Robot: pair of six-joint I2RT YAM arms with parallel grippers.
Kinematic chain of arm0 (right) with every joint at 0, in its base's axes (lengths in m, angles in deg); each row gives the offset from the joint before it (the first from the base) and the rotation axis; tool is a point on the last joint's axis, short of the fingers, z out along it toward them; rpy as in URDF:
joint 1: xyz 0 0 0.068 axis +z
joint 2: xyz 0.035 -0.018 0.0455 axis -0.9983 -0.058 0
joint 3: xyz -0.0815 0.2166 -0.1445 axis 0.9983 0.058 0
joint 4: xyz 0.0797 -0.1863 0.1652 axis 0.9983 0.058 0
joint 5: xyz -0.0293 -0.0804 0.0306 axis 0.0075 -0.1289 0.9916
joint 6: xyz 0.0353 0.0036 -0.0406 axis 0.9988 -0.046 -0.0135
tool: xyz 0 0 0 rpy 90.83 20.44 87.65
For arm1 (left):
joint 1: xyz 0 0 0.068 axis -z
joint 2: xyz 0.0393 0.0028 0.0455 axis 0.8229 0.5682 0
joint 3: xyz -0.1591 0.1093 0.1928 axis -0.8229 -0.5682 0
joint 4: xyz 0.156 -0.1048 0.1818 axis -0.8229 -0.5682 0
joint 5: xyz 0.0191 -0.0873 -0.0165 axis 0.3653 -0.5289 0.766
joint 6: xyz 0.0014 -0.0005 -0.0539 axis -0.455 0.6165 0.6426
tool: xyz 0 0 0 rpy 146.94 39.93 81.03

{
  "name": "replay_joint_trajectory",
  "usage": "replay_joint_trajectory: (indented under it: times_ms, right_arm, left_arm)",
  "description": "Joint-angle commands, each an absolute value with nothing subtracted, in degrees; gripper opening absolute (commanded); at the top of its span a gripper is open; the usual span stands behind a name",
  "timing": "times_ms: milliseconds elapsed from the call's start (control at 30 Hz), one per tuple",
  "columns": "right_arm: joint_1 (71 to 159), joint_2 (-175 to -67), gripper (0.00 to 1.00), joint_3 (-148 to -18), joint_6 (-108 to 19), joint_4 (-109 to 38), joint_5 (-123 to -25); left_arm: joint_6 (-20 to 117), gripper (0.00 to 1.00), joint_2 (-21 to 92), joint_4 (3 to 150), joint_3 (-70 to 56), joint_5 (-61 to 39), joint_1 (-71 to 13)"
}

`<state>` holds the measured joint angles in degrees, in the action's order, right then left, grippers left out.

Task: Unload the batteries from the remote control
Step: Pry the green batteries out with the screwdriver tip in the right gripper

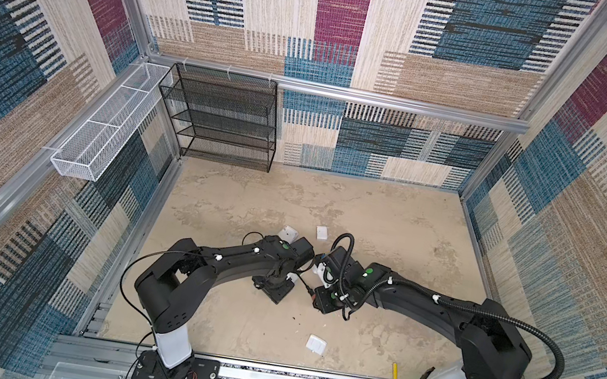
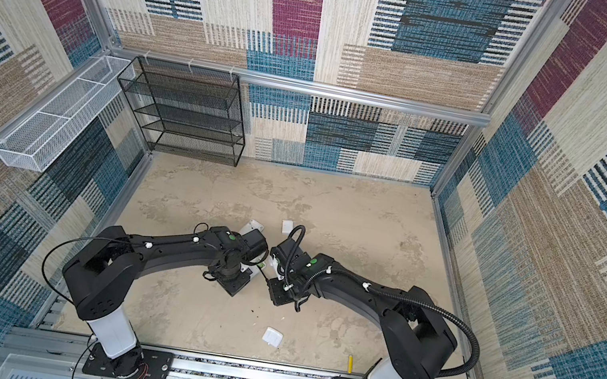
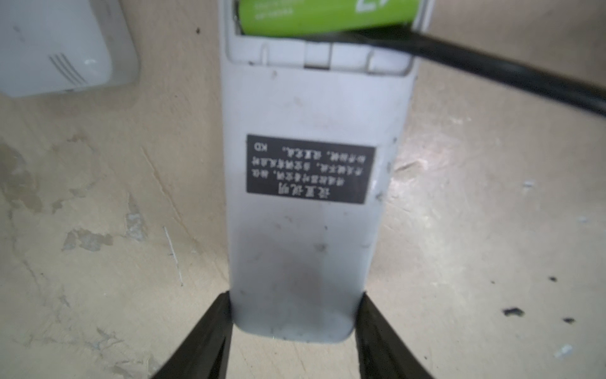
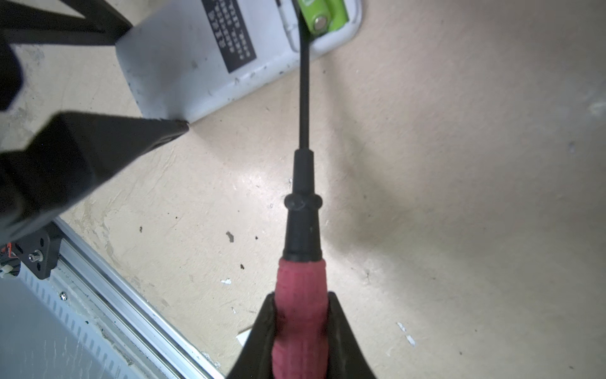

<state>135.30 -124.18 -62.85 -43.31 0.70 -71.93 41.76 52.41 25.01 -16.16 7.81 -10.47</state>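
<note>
The sand-coloured table [image 1: 372, 219] carries everything. The black wire shelf [image 1: 221, 117] and the white wire basket [image 1: 101, 129] at its far left are well apart from the work and disturb nothing.

Both arms meet near the middle. The remote [image 3: 305, 229] lies flat with its back up. The left gripper [image 3: 295, 305] has its jaws about half open and pressed on the two long sides of the remote's closed end. I judge this is to fix the remote so it cannot slide when it is pushed.

The right gripper [image 4: 301, 300] is closed nearly fully around the red handle of the screwdriver [image 4: 303, 213]. Its black shaft reaches into the open compartment at the remote's other end.

Three white covers lie loose: one just beside the remote [image 3: 55, 49], one a little beyond [image 1: 322, 232], one nearer the front [image 1: 316, 344]. None blocks the shaft.

A green battery [image 4: 323, 13] sits in the compartment with the screwdriver tip against its side near the metal end, probably to lever it out. Whether another battery hides behind it, I cannot tell. A yellow battery [image 1: 395, 371] lies free by the front edge.
</note>
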Motion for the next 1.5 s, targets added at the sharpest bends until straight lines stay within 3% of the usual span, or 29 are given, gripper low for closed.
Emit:
replay_joint_trajectory:
  times_ms: [0,1467]
  right_arm:
    - [135.10,-125.29,0.00,-64.05,-44.31,-0.35,-70.93]
    - [131.35,-121.24,0.00,-60.33,-44.60,-6.16,-74.20]
  left_arm:
    - [40.46,0.49,52.62,25.06,-15.99,8.96,-10.08]
    - [41.94,0.48,52.82,23.75,-17.40,8.14,-9.76]
